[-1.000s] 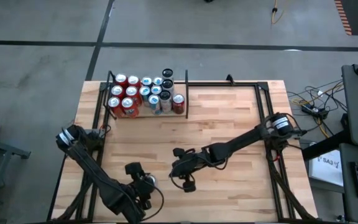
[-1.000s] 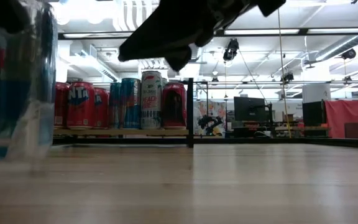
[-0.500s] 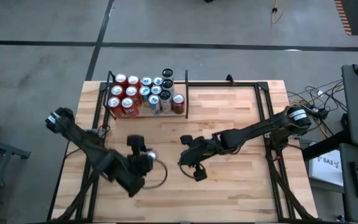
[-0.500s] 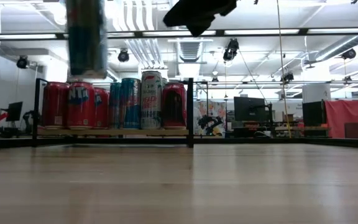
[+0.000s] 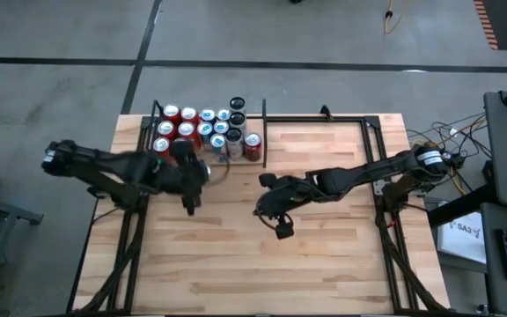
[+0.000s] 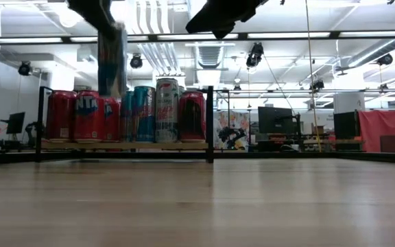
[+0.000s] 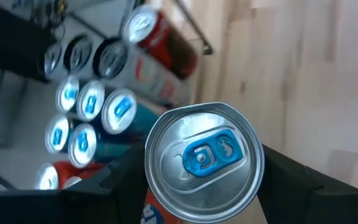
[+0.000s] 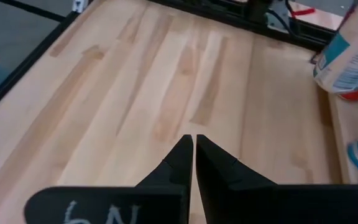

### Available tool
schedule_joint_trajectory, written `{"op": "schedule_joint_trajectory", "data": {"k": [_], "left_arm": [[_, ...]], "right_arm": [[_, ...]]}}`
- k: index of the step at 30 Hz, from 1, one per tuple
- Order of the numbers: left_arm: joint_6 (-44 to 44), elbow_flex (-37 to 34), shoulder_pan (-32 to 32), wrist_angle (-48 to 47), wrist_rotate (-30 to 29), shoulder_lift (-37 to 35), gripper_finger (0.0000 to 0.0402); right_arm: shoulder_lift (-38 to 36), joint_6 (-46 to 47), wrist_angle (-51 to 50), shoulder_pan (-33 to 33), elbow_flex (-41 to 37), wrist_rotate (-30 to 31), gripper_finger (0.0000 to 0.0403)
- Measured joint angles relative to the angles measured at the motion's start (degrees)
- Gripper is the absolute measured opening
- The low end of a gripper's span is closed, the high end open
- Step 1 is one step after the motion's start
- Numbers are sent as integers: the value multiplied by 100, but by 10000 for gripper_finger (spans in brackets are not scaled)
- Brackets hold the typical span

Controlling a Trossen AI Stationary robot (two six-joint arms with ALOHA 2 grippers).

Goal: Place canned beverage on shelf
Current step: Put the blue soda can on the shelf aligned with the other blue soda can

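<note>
1. The left gripper (image 7: 201,186) has its two dark fingers spread partway and closed against the sides of a canned beverage (image 7: 204,155), which sits upright between them with its silver lid and blue pull tab facing the wrist camera.

2. In the low view the canned beverage (image 6: 111,58) hangs in the air above the table (image 6: 252,206), its base higher than the tops of the red cans on the shelf (image 6: 125,145).

3. From above, the left gripper (image 5: 190,176) is over the front edge of the shelf (image 5: 155,132), the narrow black-framed bay with a light plank floor at the table's far left side.

4. Just beyond the held can, past the jaws, stand the shelved cans (image 7: 95,109): blue-lidded ones nearest, dark-topped ones farther off, and a red can (image 7: 154,34) at the bay's open side.

5. In the low view those cans (image 6: 125,113) stand upright in a row, red at both ends, teal and white between.

6. The right gripper (image 8: 193,155) has its fingers pressed together tip to tip and holds nothing; bare wood lies ahead of them.

7. From above, the right gripper (image 5: 271,211) hovers over the middle of the table (image 5: 324,255), well apart from the shelf and from the held can.
</note>
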Motion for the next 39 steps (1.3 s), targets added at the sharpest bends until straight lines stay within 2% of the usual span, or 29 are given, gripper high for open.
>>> {"op": "schedule_joint_trajectory", "data": {"k": [6, 13, 23, 39], "left_arm": [[117, -883, 932, 860, 399, -587, 221], [93, -1330, 1512, 1291, 401, -732, 221], [-583, -1349, 1639, 1419, 404, -343, 221], [-794, -1352, 1801, 1253, 312, -23, 221]], "right_arm": [[7, -3, -2, -287, -2, -1, 9], [9, 40, 4, -547, -2, 1, 9], [11, 93, 24, -669, -2, 1, 9], [15, 193, 29, -662, -2, 1, 9]]}}
